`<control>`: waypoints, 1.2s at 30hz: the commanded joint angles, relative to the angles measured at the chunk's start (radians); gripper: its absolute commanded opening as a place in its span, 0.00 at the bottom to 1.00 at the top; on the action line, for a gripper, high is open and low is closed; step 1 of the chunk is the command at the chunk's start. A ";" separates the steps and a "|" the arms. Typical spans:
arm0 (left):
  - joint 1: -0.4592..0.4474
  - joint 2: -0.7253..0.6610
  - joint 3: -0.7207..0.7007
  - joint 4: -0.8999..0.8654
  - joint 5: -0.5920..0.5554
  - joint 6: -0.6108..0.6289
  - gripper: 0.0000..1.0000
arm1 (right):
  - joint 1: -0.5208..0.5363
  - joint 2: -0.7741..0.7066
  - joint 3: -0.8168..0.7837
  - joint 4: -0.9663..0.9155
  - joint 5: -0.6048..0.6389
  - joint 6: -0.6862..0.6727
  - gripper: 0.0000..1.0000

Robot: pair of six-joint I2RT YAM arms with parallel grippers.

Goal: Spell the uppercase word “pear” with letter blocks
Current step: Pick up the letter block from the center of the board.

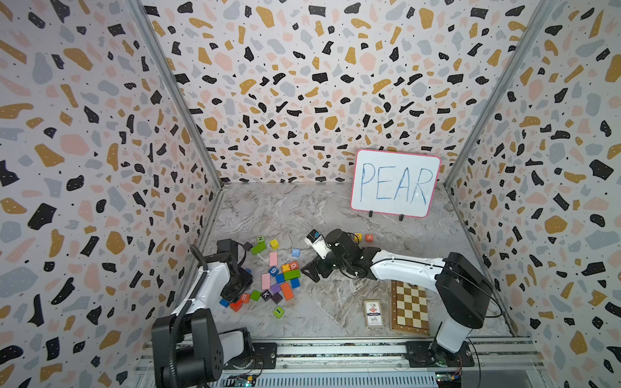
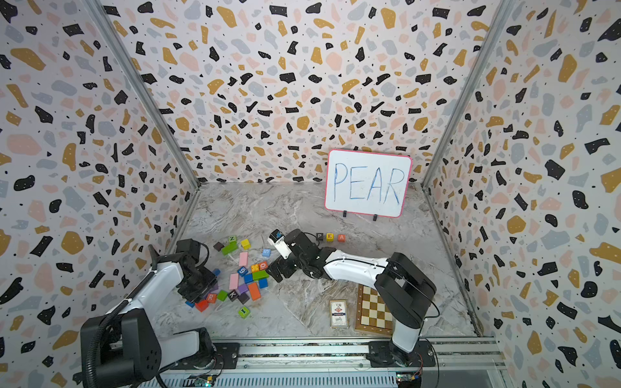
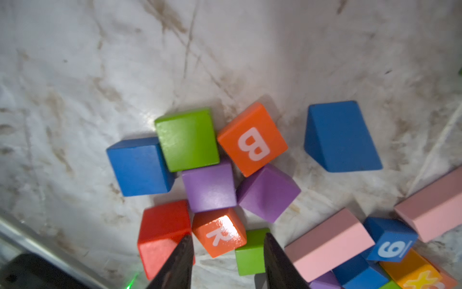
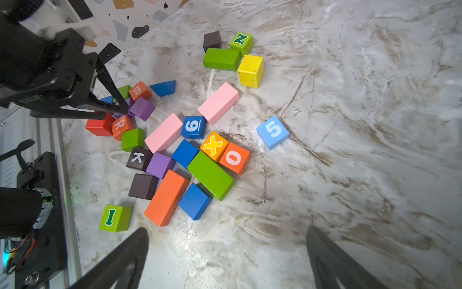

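Three letter blocks [image 2: 330,237] aligned; one R block [image 2: 211,297] apart.

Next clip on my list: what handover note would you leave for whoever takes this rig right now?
Left tool: open, jaws either side of R, no grip yet.
Right tool: open, empty, over the table.
Done: P, E and A stand in a row in front of the whiteboard.
Left to do: grip R and set it just past A, letter up.
Watch out: a red block and a green block crowd R, so the fingers may nudge them.
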 commanded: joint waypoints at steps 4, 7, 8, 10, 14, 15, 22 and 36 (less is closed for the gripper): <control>0.007 0.046 -0.034 0.027 0.019 -0.002 0.47 | -0.012 -0.006 -0.013 0.012 -0.010 0.011 0.99; 0.006 0.060 -0.033 0.025 0.019 0.000 0.48 | -0.017 -0.006 -0.015 0.011 -0.014 0.012 1.00; 0.007 0.060 -0.033 0.025 0.019 0.001 0.48 | -0.017 -0.006 -0.015 0.011 -0.013 0.012 1.00; 0.006 0.059 -0.027 0.020 0.013 0.005 0.48 | -0.019 -0.008 -0.015 0.011 -0.016 0.013 0.99; 0.006 0.048 -0.004 -0.008 -0.005 0.021 0.48 | -0.019 -0.008 -0.015 0.011 -0.013 0.012 0.99; 0.007 0.041 0.000 -0.014 -0.013 0.026 0.48 | -0.019 -0.008 -0.015 0.011 -0.011 0.012 1.00; 0.003 0.044 0.013 -0.006 -0.031 0.047 0.48 | -0.022 -0.008 -0.016 0.011 -0.007 0.013 1.00; -0.048 0.105 0.006 0.017 -0.030 0.051 0.38 | -0.034 0.000 -0.014 0.007 -0.002 0.013 0.99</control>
